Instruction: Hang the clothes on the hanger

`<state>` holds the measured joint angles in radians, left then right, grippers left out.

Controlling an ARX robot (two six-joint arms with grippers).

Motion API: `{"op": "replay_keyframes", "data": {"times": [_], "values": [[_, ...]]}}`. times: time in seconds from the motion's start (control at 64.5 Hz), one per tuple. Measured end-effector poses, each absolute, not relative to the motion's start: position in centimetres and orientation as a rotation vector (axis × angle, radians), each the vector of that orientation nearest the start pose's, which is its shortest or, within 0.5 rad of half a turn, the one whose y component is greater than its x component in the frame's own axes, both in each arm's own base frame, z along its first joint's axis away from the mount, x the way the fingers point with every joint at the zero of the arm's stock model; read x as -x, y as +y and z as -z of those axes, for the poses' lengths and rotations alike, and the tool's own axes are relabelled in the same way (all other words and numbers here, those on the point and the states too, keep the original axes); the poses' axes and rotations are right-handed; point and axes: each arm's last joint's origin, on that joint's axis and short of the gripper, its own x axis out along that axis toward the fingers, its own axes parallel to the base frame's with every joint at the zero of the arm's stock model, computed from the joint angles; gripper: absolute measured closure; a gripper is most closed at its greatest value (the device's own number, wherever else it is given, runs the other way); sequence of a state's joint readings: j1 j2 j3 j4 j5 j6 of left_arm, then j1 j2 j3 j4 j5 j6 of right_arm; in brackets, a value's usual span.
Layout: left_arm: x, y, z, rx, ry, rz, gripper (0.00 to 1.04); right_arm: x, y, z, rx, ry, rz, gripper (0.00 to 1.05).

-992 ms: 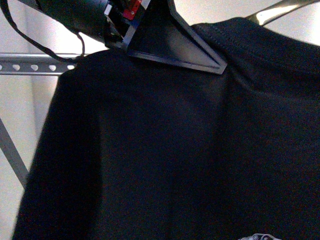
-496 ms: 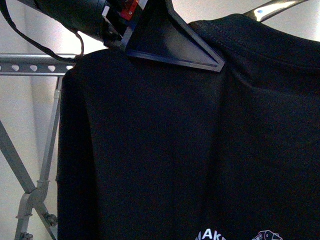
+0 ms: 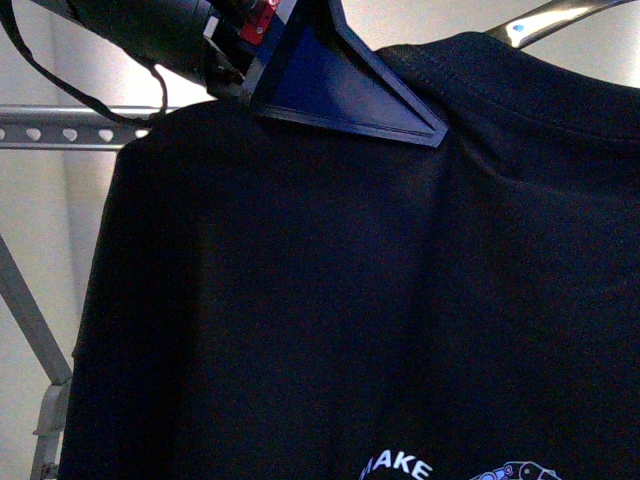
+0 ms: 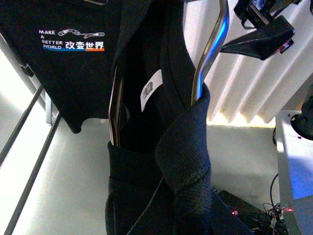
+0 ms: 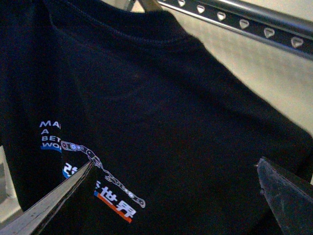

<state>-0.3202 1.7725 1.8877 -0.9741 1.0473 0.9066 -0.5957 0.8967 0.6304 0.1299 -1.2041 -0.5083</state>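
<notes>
The clothes (image 3: 320,300), a black T-shirt, fill the front view, with "MAKE" and the robot-arm graphic at the bottom edge. My left gripper (image 3: 400,112) reaches in from the upper left and is shut on the shirt's shoulder by the collar. In the left wrist view bunched fabric (image 4: 188,147) hides its jaws. A broad, flat silver metal hanger (image 4: 208,54) runs inside the shirt. The hanger rail (image 3: 60,128) with heart-shaped holes runs behind the shirt. My right gripper (image 5: 176,166) is open, fingers wide, facing the printed shirt (image 5: 161,112), with the rail (image 5: 244,22) beyond.
The rack's grey leg (image 3: 25,300) slants down at the left. The metal hanger's end (image 3: 545,20) shows above the collar. In the left wrist view there are my right gripper (image 4: 261,32), a white ribbed wall (image 4: 254,93), and a black box with cables (image 4: 244,210).
The shirt has risen in the front view, so the "MAKE" lettering now shows at the bottom. Its left edge swung right, then back left. My left gripper has barely moved.
</notes>
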Motion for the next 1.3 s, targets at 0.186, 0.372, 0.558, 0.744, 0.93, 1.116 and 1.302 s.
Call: {"op": "replay_keyframes", "data": {"times": [0.186, 0.372, 0.558, 0.744, 0.93, 1.116, 1.302], "values": [[-33.7, -13.8, -38.8, -0.390, 0.218, 1.533, 1.00, -19.6, -8.3, -32.5, 0.581, -0.054, -0.685, 0.07], [-33.7, -13.8, -38.8, -0.391, 0.219, 1.531, 1.00, -21.6, -7.7, -35.1, 0.806, -0.115, -0.779, 0.07], [-33.7, -13.8, -38.8, -0.391, 0.218, 1.532, 1.00, -24.1, -7.4, -35.5, 1.001, -0.121, -0.784, 0.07], [-33.7, -13.8, -38.8, -0.391, 0.219, 1.532, 1.00, -27.5, -7.6, -33.6, 1.064, -0.055, -0.787, 0.17], [-33.7, -13.8, -38.8, -0.391, 0.219, 1.532, 1.00, -28.6, -7.6, -33.4, 1.009, -0.041, -0.793, 0.48], [-33.7, -13.8, -38.8, -0.392, 0.218, 1.532, 1.00, -28.9, -7.8, -33.4, 0.981, -0.032, -0.803, 0.73], [-33.7, -13.9, -38.8, -0.401, 0.206, 1.533, 1.00, -28.7, -8.5, -33.2, 0.998, -0.061, -0.823, 0.94]]}}
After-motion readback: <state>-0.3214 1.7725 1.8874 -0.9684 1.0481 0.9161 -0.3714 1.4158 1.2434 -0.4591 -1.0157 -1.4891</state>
